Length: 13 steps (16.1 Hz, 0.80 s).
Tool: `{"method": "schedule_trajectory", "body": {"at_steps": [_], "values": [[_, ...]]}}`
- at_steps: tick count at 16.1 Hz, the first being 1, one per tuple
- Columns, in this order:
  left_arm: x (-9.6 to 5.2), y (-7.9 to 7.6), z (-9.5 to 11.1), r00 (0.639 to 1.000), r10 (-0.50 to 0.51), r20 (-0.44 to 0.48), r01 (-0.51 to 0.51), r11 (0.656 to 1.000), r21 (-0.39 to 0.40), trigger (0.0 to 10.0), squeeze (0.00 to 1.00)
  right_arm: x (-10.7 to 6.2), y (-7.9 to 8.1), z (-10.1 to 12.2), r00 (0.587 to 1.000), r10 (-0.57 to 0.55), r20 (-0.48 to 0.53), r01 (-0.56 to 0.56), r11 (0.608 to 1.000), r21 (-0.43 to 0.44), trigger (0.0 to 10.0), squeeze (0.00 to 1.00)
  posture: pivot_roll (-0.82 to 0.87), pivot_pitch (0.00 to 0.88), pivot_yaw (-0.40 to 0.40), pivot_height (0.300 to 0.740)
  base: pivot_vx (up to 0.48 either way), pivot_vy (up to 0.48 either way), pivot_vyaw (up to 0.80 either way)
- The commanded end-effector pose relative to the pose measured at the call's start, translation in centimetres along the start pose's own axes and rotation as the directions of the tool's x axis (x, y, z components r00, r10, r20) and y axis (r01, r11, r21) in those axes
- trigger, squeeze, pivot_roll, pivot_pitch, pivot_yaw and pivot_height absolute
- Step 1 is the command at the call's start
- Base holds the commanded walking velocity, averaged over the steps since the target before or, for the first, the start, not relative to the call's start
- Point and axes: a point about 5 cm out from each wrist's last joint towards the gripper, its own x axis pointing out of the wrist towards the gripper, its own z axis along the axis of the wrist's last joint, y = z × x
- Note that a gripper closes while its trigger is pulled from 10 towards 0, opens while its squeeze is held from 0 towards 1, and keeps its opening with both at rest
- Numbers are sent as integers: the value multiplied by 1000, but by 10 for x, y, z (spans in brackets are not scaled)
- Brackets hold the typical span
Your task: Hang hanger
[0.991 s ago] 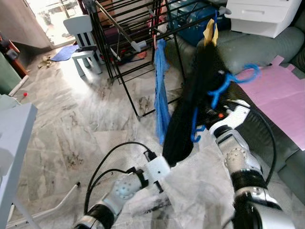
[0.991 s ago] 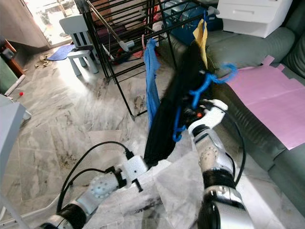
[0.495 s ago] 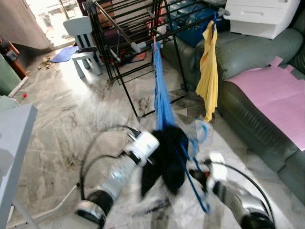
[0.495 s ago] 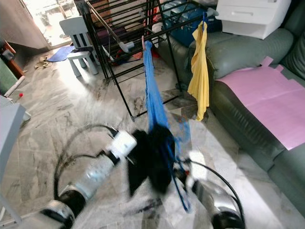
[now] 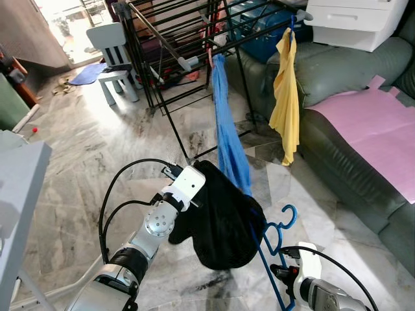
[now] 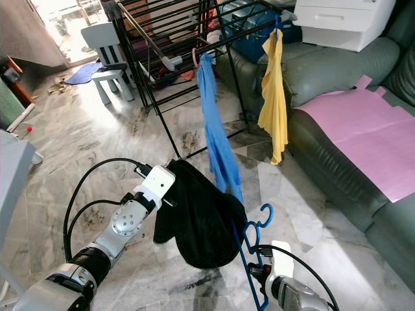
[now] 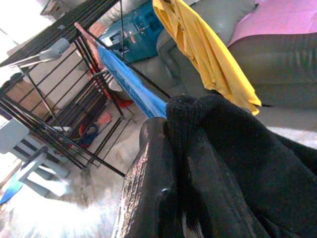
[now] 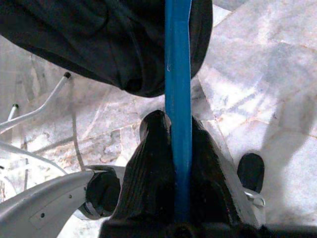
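A black garment (image 5: 224, 223) is draped on a blue plastic hanger (image 5: 275, 249), low over the marble floor, and the hanger's hook (image 5: 286, 217) points up. My right gripper (image 8: 177, 126) is shut on the hanger's blue bar (image 8: 178, 74), at the bottom of the head views (image 5: 280, 272). My left gripper (image 7: 171, 129) is shut on a fold at the garment's upper edge (image 5: 202, 173). Behind them, the black drying rack (image 5: 170, 39) carries a blue garment (image 5: 228, 129) and a yellow one (image 5: 286, 91).
A green sofa (image 5: 337, 71) with a pink sheet (image 5: 366, 123) runs along the right. A white drawer unit (image 5: 353, 19) sits on it at the back. There is a small white chair (image 5: 110, 52) at the back left and a grey table edge (image 5: 19, 194) at the left.
My right arm has dropped from rack height to near the floor, bringing the hanger and black garment down. My left gripper has risen to the garment's upper edge. The yellow garment is now unblocked.
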Motion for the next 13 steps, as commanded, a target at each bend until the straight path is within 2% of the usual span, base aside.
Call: {"method": "schedule_trajectory", "body": {"at_steps": [1, 12, 13], "values": [[0, 12, 0, 999, 45, 6, -45, 999, 10, 10000, 0, 3, 6, 3, 1000, 21, 9, -21, 1000, -10, 10000, 0, -200, 23, 188, 740, 0, 0, 0], [0, 12, 0, 999, 45, 6, -45, 999, 10, 10000, 0, 3, 6, 3, 1000, 21, 9, -21, 1000, -10, 10000, 0, -200, 23, 188, 740, 0, 0, 0], [-1, 11, -6, 998, 53, -37, -52, 998, 32, 10000, 0, 2, 12, -19, 991, 118, -67, -127, 979, -157, 10000, 0, -200, 26, 183, 740, 0, 0, 0]]}}
